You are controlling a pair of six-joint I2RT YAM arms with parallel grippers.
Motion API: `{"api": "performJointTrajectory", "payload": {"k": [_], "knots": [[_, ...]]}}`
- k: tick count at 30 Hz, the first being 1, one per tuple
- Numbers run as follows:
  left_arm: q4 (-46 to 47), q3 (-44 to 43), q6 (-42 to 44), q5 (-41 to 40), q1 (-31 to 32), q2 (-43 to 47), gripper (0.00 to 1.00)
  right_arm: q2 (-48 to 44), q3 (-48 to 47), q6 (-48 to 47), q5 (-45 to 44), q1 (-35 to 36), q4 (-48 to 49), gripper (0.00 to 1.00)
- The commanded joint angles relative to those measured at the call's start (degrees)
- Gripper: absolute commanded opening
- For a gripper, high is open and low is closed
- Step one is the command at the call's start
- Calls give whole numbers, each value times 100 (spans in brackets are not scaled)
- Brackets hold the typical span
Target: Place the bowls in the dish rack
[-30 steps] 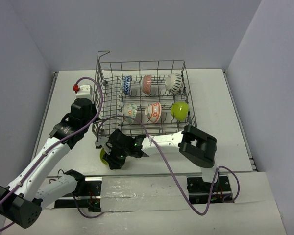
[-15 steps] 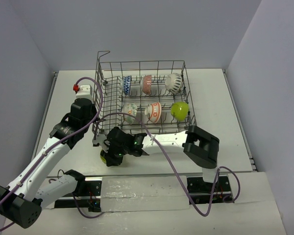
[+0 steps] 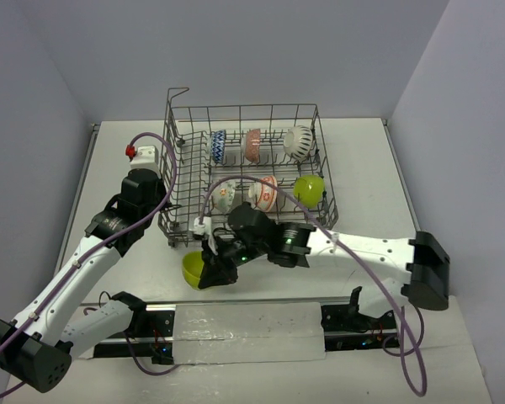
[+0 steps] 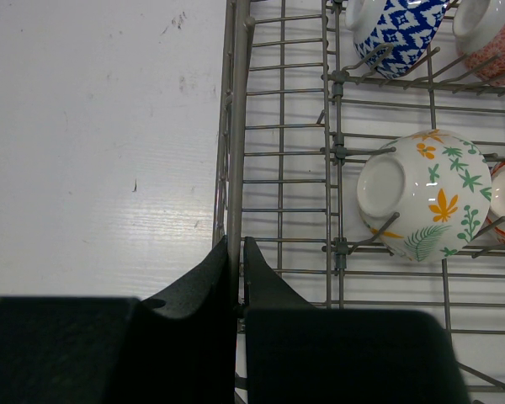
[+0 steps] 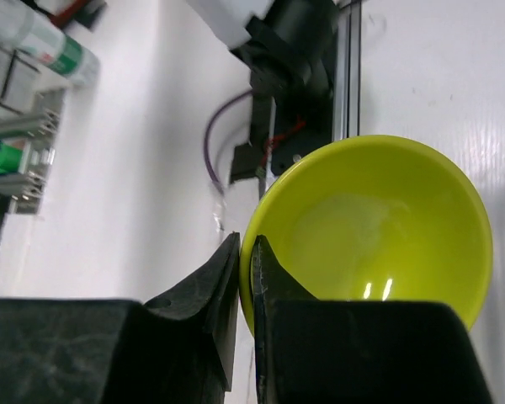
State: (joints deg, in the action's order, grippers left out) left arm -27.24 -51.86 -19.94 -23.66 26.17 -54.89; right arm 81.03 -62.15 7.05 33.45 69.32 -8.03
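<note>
The grey wire dish rack (image 3: 178,126) stands at the back middle of the table. It holds several bowls on edge: blue-white (image 3: 218,146), red-orange (image 3: 252,144), white with dark marks (image 3: 299,141), yellow-floral (image 3: 225,195), red patterned (image 3: 265,192) and lime-green (image 3: 308,190). My left gripper (image 4: 238,252) is shut on the rack's left rim wire (image 4: 234,126), with the floral bowl (image 4: 425,198) to its right. My right gripper (image 5: 245,252) is shut on the rim of another lime-green bowl (image 5: 379,227). It holds that bowl (image 3: 192,268) in front of the rack's near left corner.
The arms' mounting rail (image 3: 252,316) runs along the table's near edge, with purple cables looping over it. The rail and cables (image 5: 299,67) lie just beyond the held bowl in the right wrist view. Walls close in the table at the left, back and right.
My right arm has stretched out, its elbow swinging right. The held lime-green bowl has shifted slightly right and now shows its open side. My left arm has not moved.
</note>
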Motion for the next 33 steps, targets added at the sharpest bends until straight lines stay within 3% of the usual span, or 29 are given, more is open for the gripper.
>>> {"api": "performJointTrajectory", "payload": {"k": [1, 5, 11, 15, 22, 33], "knots": [[-18, -44, 61, -174, -86, 84, 0, -588, 238, 313, 486, -304, 766, 0], [-9, -44, 61, -183, -86, 84, 0, -1167, 423, 403, 707, -673, 1120, 0], [-9, -44, 52, -165, -86, 49, 0, -1468, 19, -81, -593, -1139, 690, 0], [-9, -44, 61, -156, -86, 49, 0, -1407, -130, 225, -1172, -1745, 977, 0], [-9, -35, 61, -174, -86, 102, 0, -477, -394, 1332, -2078, -2273, 1760, 0], [0, -35, 52, -60, -69, 84, 0, 1353, -1588, 2994, -2492, -2397, 2921, 0]]}}
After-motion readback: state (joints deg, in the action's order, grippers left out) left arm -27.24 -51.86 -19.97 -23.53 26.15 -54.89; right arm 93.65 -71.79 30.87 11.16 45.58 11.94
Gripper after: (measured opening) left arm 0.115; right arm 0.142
